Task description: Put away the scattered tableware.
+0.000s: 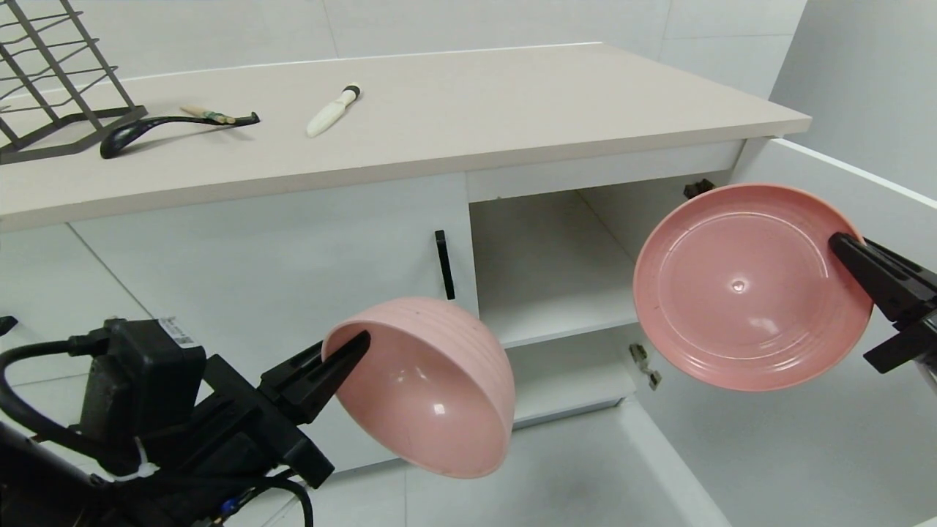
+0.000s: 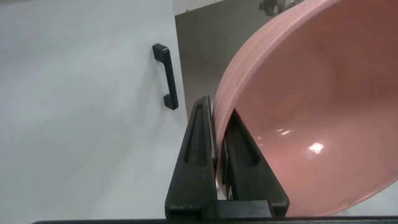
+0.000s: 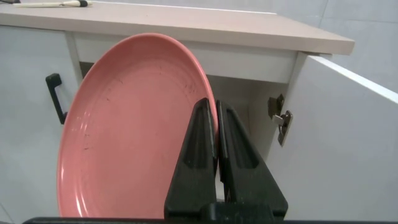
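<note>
Two rim grips, left fingers (image 1: 322,369) pinching pink bowl (image 1: 432,388), right fingers (image 1: 871,271) pinching pink plate (image 1: 739,285): slide each level onto cupboard shelf (image 1: 549,293), well clear of open door (image 1: 790,454).

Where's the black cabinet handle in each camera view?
Head view: handle on the closed door's edge, above the pink bowl.
Left wrist view: handle on that door, beyond the left tool.
Right wrist view: handle beside the pink plate.
Shared landmark: open cupboard beside it.
</note>
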